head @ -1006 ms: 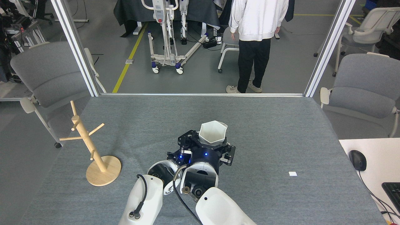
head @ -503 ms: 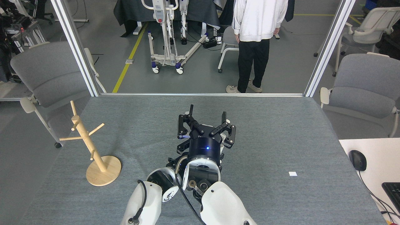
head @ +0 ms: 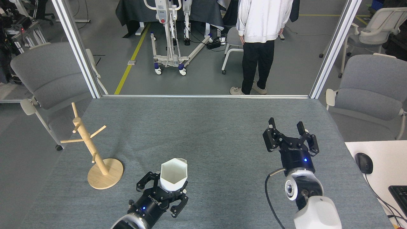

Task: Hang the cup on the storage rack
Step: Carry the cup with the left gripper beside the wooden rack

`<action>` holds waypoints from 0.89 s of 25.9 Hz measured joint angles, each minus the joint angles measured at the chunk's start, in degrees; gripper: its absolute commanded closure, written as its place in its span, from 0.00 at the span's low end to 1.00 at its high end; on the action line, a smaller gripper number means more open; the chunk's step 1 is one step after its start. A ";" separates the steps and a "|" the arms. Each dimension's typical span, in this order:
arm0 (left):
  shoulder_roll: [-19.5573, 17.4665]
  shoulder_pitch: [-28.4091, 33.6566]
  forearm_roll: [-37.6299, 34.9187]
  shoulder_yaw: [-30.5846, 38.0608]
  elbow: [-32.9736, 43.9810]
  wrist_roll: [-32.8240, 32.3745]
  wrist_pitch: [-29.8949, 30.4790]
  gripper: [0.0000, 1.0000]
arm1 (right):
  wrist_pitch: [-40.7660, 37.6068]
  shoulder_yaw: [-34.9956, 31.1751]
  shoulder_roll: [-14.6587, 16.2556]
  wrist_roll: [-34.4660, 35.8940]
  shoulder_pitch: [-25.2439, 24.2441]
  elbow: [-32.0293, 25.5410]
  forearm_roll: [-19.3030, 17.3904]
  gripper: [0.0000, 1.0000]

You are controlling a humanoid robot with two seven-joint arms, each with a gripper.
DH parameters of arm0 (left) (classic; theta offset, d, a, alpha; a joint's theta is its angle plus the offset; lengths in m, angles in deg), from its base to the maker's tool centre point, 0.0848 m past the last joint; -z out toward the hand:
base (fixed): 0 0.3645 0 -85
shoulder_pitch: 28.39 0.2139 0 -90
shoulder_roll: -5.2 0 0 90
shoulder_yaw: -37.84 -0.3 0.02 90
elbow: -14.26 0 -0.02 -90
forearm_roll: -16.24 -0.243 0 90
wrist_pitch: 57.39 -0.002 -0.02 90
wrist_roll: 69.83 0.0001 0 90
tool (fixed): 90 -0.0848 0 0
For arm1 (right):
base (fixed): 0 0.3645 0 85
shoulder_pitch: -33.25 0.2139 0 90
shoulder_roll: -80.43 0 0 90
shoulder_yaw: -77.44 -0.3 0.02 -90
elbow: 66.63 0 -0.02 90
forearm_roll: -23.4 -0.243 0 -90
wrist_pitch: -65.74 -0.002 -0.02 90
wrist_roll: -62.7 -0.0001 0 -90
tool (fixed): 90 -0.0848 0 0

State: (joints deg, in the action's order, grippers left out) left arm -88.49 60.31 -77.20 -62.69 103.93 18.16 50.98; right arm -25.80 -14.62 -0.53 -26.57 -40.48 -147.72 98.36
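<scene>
Cup (head: pixel 173 174) sits in the left tool (head: pixel 160 194), low in the middle of the gray desk (head: pixel 206 127), mouth up and tipped a little. The tool's fingers are clenched around the bottom of the cup. The cup looks small, light and hard, with flat smooth sides, so it could slip or crack if squeezed too hard. A grip low on those flat sides seems best. Part of a handle can be seen from here. The wooden rack (head: pixel 92 149) stands well apart to the left, near the desk's edge, its pegs bare. The left arm comes in low from the bottom. The right tool (head: pixel 290 132) is held up off to the right, fingers spread and holding nothing.
</scene>
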 measured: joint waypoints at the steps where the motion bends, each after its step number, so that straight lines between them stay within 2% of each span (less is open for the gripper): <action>1: -0.57 2.79 -0.36 1.43 2.48 0.00 -0.63 1.00 | -2.07 -1.67 0.75 0.06 -1.33 -0.08 0.07 0.01; 7: -2.19 12.68 -1.37 14.46 8.65 0.37 -1.61 1.00 | -13.97 -9.12 2.27 0.15 -7.37 -0.37 1.11 0.03; 10: -2.98 14.98 -1.44 22.63 9.11 1.53 -1.68 1.00 | -14.66 -10.29 1.94 0.21 -8.84 -0.62 3.24 0.04; 13: -3.29 15.40 -1.47 29.89 8.84 2.18 -1.80 1.00 | -11.79 -10.47 0.85 0.24 -11.12 -2.53 5.70 0.02; 18: -4.54 10.08 -2.26 37.51 6.01 1.10 -2.44 1.00 | -9.79 -10.45 -1.39 0.24 -14.77 -6.85 7.01 0.01; 23: -6.09 0.71 -6.07 40.10 0.80 -1.20 -2.80 1.00 | -9.43 -10.35 -2.00 -0.13 -14.71 -7.57 7.11 0.01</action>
State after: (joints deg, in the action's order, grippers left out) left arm -94.58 61.03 -83.27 -22.59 104.72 16.96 48.19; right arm -35.23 -24.97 -2.54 -26.69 -55.19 -155.29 105.46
